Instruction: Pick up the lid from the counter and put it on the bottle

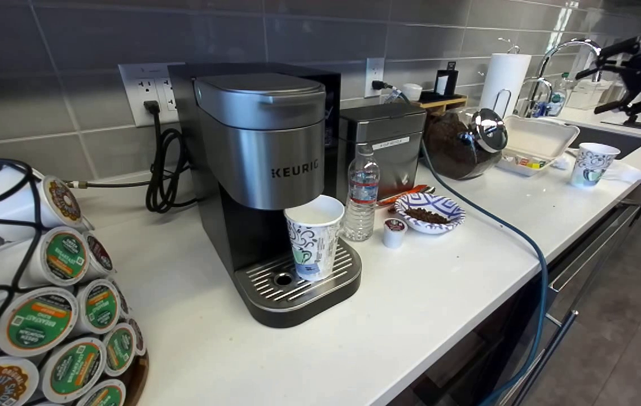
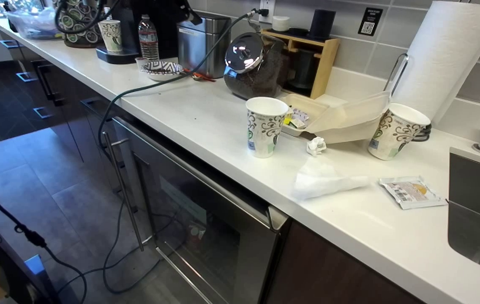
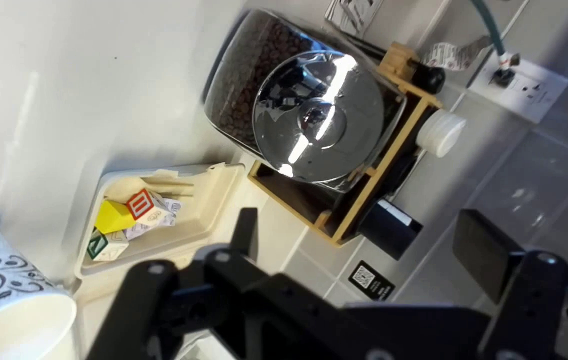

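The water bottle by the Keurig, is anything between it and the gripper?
Low over the counter, yes: the coffee jar, teal cable and patterned bowl lie along the stretch between the gripper and the bottle. Higher up, nothing visible seems in the way.

A silver-and-black Keurig coffee maker bears a white patterned paper cup on its slotted drip tray. Nearby, a shallow blue-and-white bowl holds dark brown bits.

Clear bottle, white bowl patterned purple, black gripper
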You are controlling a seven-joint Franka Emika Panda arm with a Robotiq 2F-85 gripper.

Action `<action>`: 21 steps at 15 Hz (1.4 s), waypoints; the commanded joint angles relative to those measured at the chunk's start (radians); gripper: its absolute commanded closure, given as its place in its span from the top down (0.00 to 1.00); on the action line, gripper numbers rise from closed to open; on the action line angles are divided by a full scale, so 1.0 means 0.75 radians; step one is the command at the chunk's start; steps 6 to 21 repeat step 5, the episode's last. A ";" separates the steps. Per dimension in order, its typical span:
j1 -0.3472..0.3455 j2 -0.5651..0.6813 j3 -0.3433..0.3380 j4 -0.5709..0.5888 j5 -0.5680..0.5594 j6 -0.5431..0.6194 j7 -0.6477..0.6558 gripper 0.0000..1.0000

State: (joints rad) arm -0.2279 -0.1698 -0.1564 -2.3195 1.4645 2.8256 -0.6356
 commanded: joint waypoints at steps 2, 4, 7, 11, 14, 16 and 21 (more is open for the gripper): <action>-0.087 -0.333 -0.125 -0.219 -0.232 -0.357 -0.162 1.00; -0.060 -0.259 -0.129 -0.150 -0.195 -0.326 -0.125 1.00; -0.080 -0.298 -0.161 -0.160 -0.212 -0.408 -0.155 1.00; -0.080 -0.298 -0.161 -0.160 -0.212 -0.408 -0.155 1.00; -0.080 -0.298 -0.161 -0.160 -0.212 -0.408 -0.155 1.00; -0.080 -0.298 -0.161 -0.160 -0.212 -0.408 -0.155 1.00; -0.080 -0.298 -0.161 -0.160 -0.212 -0.408 -0.155 1.00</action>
